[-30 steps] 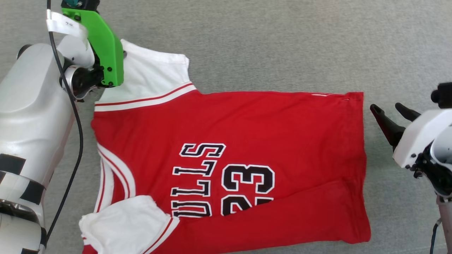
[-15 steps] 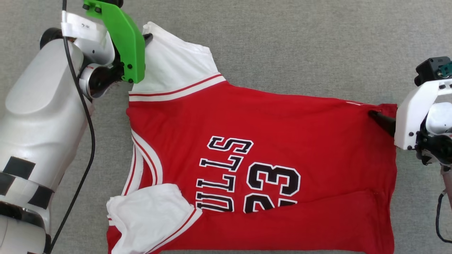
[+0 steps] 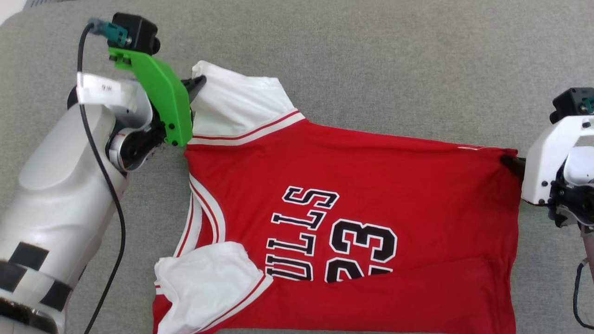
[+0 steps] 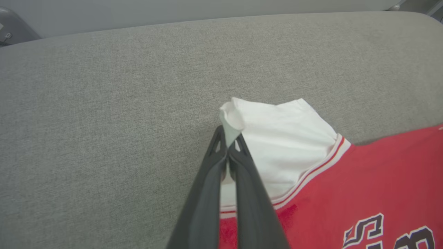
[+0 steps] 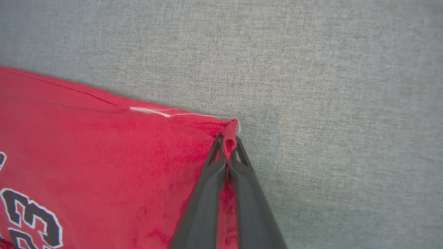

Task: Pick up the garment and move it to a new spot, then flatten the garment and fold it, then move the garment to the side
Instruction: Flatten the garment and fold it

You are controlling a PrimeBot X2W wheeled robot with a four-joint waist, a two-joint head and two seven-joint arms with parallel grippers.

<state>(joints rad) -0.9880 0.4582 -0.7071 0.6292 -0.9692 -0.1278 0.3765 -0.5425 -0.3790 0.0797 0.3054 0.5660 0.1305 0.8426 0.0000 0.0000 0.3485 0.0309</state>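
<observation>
I had the left gripper (image 4: 227,143) pinching the white sleeve (image 4: 287,141) of the red jersey T-shirt (image 3: 394,185), right gripper (image 5: 228,147) clamped on its hem corner (image 5: 211,133).

The counter (image 3: 394,60) is covered in grey woven fabric, and its rounded far edge runs beyond the garment (image 3: 380,185). The red garment lies spread across it, print side up, with one white sleeve crumpled over its red front.
</observation>
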